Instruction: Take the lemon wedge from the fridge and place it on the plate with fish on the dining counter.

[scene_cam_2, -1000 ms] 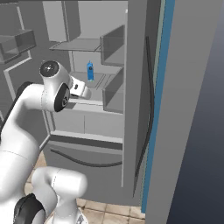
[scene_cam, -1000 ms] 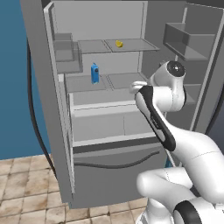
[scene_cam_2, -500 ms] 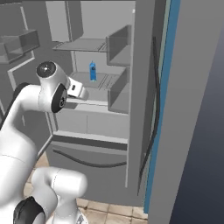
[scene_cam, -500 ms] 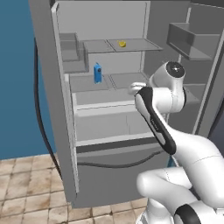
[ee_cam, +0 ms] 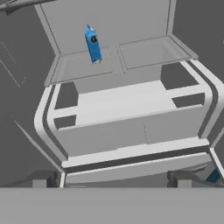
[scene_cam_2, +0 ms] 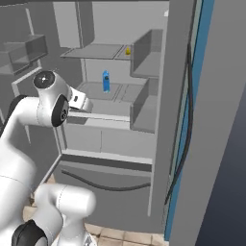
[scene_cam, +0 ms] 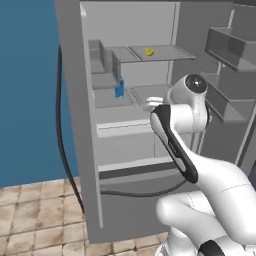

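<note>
Inside open tall grey fridge (scene_cam: 75, 100): tiny yellow lemon wedge (scene_cam: 149, 51) on upper shelf, small blue bottle (ee_cam: 92, 44) on shelf below. Gripper (ee_cam: 113, 178) fully spread, empty, near middle shelves.

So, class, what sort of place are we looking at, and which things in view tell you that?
Probably a kitchen: an open fridge with grey shelves, a lemon wedge and a small blue bottle inside, and a tiled floor.

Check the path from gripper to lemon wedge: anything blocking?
Nothing visible blocks it. The fridge doors are open; the lemon wedge lies alone on the upper shelf, the blue bottle a shelf below and aside. The gripper is open.
</note>
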